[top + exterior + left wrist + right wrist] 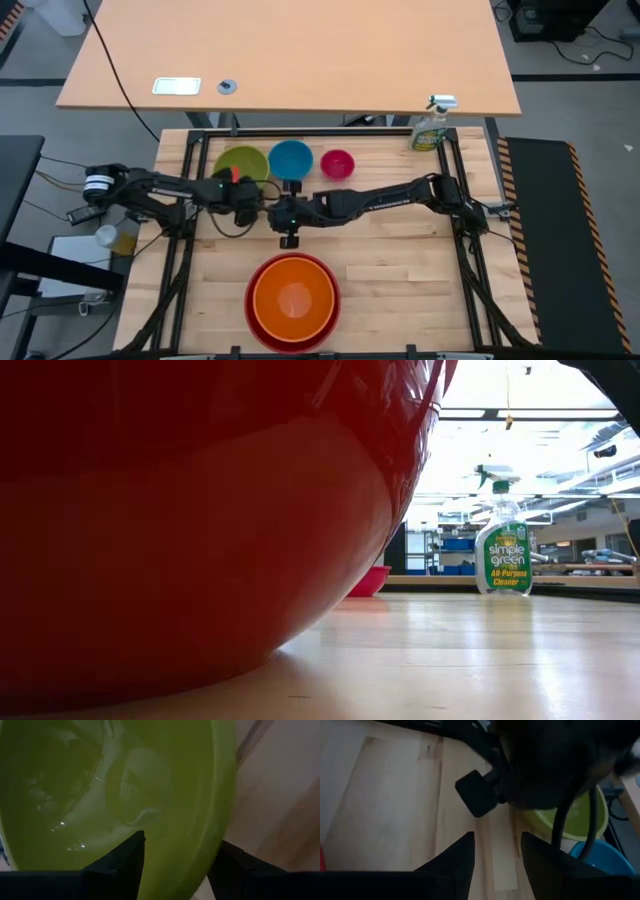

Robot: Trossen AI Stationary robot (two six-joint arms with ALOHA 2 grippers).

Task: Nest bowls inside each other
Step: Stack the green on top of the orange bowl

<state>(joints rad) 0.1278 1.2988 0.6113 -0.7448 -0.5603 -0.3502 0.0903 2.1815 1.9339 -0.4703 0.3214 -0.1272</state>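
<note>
Two dark fingers of the left gripper [182, 842] stand apart astride the rim of the lime green round plastic bowl [100, 785], one inside the wall and one outside, not yet closed on it. The bowl rests on the wooden table [400, 280].

The wall is thin, glossy and sloped. A pinch set this near the lip could slide off as the bowl lifts, or the bowl could swing and hang tilted from one edge.

Just beside this gripper, the right gripper [497, 840] hovers over bare wood, its fingers released and holding nothing. The two wrists are very close in the high view, so a lift or a turn by either arm could knock them together.

Next to the green bowl, on the side away from the left arm's base, sits the blue round plastic bowl [290, 158]. A sideways drag could shove it. The small magenta round bowl [338, 163] lies beyond that.

Farther off, past the right gripper, the orange round bowl [293, 295] already sits inside the large red round bowl [252, 310]. I judge the green bowl's likely path to that stack crosses where the right gripper hangs.
</note>
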